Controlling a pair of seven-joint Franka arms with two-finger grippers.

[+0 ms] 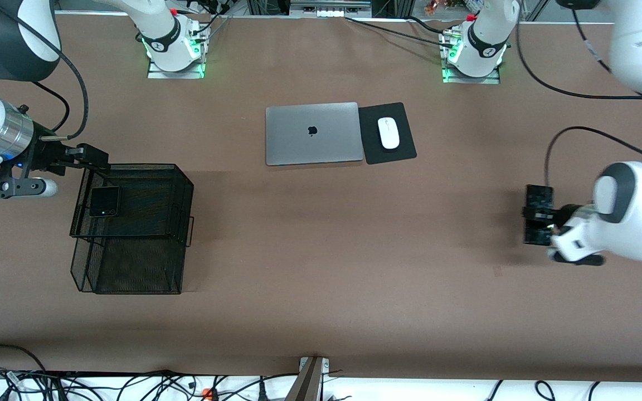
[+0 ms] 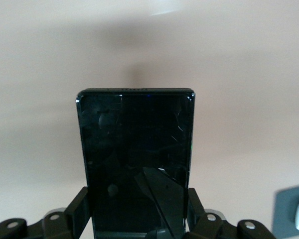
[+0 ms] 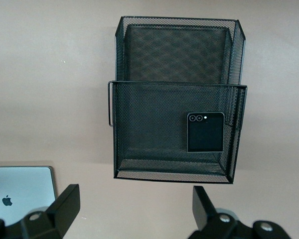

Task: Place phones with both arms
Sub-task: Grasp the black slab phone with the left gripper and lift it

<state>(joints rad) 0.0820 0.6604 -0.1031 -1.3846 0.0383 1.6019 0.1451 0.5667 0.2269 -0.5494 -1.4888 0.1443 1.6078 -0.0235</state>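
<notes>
Small black phone point(image 3: 205, 132) in mesh basket's point(image 3: 139, 129) upper tray

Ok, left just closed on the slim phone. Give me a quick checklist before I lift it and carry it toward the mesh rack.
1. Left gripper shut on the long black phone: ok, a finger sits against each long edge.
2. Phone square in the grip: ok in the left wrist view.
3. Grip depth: ok, the middle is held and the phone sticks out past the fingers at both ends.
4. Right gripper out of the way: not ok, it hangs open over the mesh rack.
5. Room in the rack: ok, only the small squarish black phone lies in the upper tray.
6. Laptop and mouse away from the left gripper: ok.
</notes>
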